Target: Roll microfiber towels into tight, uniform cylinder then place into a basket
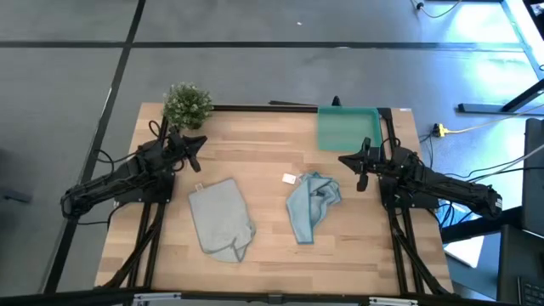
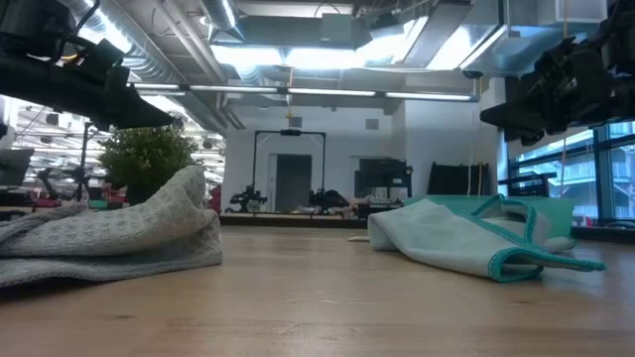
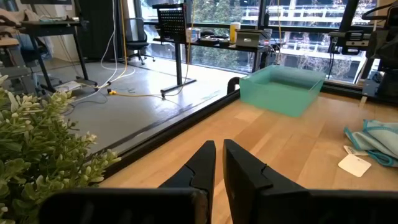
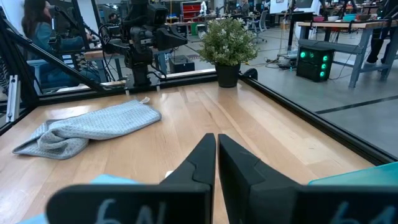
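Note:
A pale grey-blue towel (image 1: 219,217) lies crumpled flat on the wooden table, left of centre. A light blue towel (image 1: 312,204) lies bunched right of centre, its white tag (image 1: 291,178) resting on the wood beside it. The teal basket (image 1: 348,127) stands at the far edge, right of the middle. My left gripper (image 1: 201,151) hovers above the table's left side next to the plant, fingers close together with nothing between them (image 3: 219,146). My right gripper (image 1: 350,163) hovers at the right, near the basket's front, shut and holding nothing (image 4: 216,140).
A small potted plant (image 1: 187,104) stands at the far left corner, close to my left gripper. A black rail (image 3: 186,115) runs along the table's far edge. Bare wood lies between the two towels and along the near edge.

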### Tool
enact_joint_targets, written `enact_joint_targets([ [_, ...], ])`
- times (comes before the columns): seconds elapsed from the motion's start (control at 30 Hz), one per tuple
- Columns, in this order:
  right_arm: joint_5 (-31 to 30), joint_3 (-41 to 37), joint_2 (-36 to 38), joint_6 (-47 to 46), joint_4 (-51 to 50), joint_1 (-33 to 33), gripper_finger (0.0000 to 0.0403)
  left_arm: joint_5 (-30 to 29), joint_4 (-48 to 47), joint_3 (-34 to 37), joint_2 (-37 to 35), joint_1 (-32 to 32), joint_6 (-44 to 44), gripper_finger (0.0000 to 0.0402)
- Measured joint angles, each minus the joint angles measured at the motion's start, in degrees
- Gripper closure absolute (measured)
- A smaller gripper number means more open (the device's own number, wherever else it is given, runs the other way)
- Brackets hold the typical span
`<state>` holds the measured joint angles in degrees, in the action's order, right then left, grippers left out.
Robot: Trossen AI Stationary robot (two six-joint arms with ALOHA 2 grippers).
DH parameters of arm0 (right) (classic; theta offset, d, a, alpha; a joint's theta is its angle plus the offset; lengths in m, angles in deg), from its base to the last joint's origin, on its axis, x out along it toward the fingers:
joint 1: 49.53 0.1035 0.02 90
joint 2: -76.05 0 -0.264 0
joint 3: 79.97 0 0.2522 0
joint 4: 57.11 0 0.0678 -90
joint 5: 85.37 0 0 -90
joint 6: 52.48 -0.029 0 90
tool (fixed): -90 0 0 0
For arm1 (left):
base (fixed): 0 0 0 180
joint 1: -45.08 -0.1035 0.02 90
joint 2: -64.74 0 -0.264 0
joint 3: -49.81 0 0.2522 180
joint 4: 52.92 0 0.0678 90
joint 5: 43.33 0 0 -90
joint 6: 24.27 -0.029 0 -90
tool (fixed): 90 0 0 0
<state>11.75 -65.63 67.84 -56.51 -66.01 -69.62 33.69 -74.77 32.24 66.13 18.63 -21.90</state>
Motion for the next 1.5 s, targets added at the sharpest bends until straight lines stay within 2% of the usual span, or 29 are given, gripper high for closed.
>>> enact_joint_targets([
  [0.13,0.05,0.00,-0.02,-0.48,0.00,0.00,0.0383,0.00,-0.01,0.00,0.00,0.00,0.00,0.0374],
  [0.47,-1.49,0.00,-0.02,-10.19,3.90,0.01,0.0383,-0.02,0.01,0.00,0.00,0.02,0.01,0.0374],
  [0.7,-1.54,0.00,-0.02,-9.24,4.20,0.01,0.0383,-0.64,1.66,-0.02,-0.02,-0.05,-2.62,0.0374],
  [1.07,-3.15,0.00,-0.02,-8.50,4.42,0.01,0.0383,0.70,10.60,-0.20,0.00,0.02,0.75,0.0379],
  [1.2,-4.41,0.01,-0.02,-7.70,5.91,0.01,0.0392,1.61,9.38,-4.76,0.46,0.83,0.91,0.0399],
  [1.3,-4.53,1.15,-0.02,-6.55,6.51,0.01,0.0398,1.59,4.90,-10.95,2.69,1.89,-3.37,0.0399],
  [1.4,-4.55,3.58,-0.02,-5.57,6.48,0.01,0.0397,1.22,-3.08,-19.09,6.91,2.62,-4.10,0.0400],
  [1.5,-3.44,7.08,-0.02,-0.82,6.55,0.01,0.0399,1.12,-15.50,-27.86,12.90,3.79,-2.29,0.0401],
])
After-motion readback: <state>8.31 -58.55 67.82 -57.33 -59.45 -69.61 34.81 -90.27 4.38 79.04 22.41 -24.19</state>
